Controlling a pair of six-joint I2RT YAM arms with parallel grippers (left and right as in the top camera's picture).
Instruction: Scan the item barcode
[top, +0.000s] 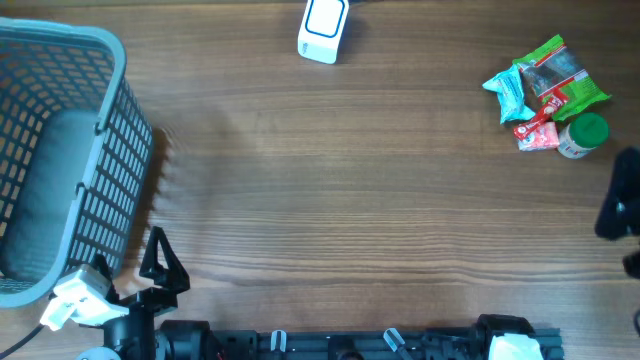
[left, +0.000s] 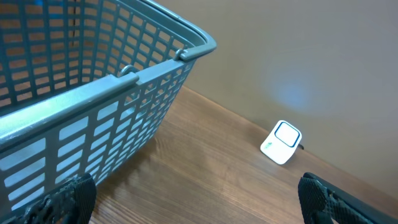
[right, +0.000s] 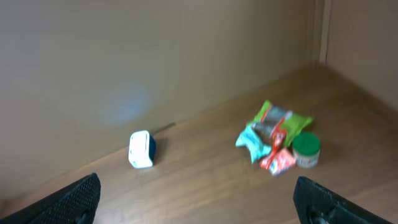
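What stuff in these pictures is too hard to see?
Barcodes on the snack packets: too small overhead, blurred in the right wrist view.
Jar label: mostly hidden beneath its green lid overhead, blurred in the right wrist view.
Basket: left side cut off by the overhead picture's edge.

matt wood-grain table, plastic basket

Three cameras, one table
Overhead looks straight down; wrist views look low and forward past the left gripper and right gripper, sharing the scanner far ahead.
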